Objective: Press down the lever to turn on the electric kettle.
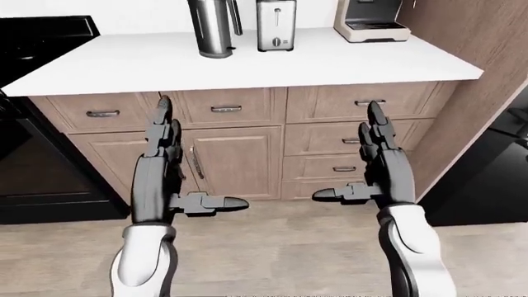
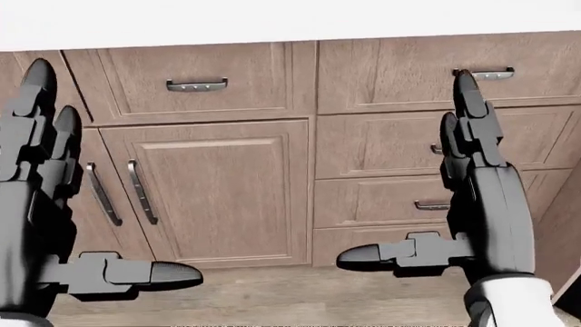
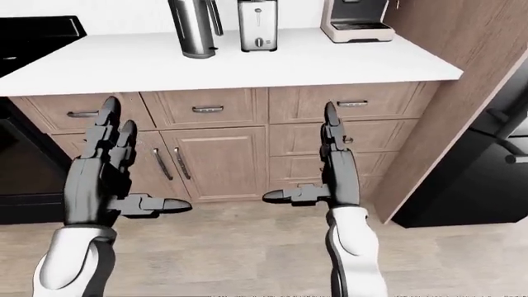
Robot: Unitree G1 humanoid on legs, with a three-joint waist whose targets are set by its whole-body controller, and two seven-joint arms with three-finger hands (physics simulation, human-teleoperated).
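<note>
Kettle point(image 1: 213, 28), steel electric type, stands on the white tabletop point(image 1: 272, 65) just left of centre in the left-eye view, top cut off by the frame. Just right of it a steel toaster point(image 1: 275, 26), apart from the kettle. Coffee machine point(image 1: 371, 20) further right, near the tall wood panel point(image 1: 483, 68). Black stove point(image 1: 37, 43) at far left, oven front below it. Under the tabletop, wood drawers point(image 1: 227, 108) and a cabinet door point(image 1: 235, 161). Left hand point(image 1: 169, 167) held up below tabletop level, fingers straight and spread, thumb point(image 1: 216, 203) sticking out to the right, gripping nothing. Right hand point(image 1: 381, 161) the same, fingers straight up, thumb point(image 1: 334, 195) pointing left, holding nothing. Both hands well apart from the kettle, near the camera, over the wood floor point(image 1: 280, 247).

Head view: looks lower, kettle not in frame, only a strip of tabletop edge at top. Cabinet door handles point(image 2: 141, 192) left of centre, drawer handle point(image 2: 196, 84) above. Left hand at the left edge, partly cropped, fingers extended. Right hand at right, fingertips point(image 2: 465, 80) overlapping the top right drawer handle in the picture; contact cannot be told.

Right-eye view: same layout shifted left. Black appliance point(image 3: 487, 167) at far right beyond the wood panel. Both hands open, palms facing each other.
</note>
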